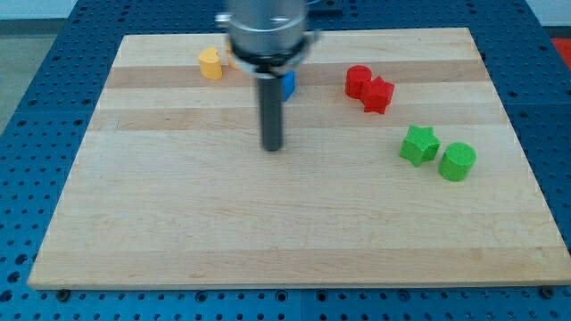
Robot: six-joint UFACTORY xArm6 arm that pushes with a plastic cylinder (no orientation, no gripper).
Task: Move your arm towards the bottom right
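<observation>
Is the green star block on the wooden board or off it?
On: the green star block lies inside the wooden board edges, beside the green cylinder.

My tip (272,148) rests on bare board, upper middle.

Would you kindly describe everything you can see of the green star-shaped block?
The green star block is a small, matte, solid-coloured piece, plastic by its look, with blunt points. It lies flat on the pale wooden board, toward the view's right, just above mid-height. A green cylinder sits close at its lower right; whether they touch is unclear. My tip is well to its left, not touching.
</observation>
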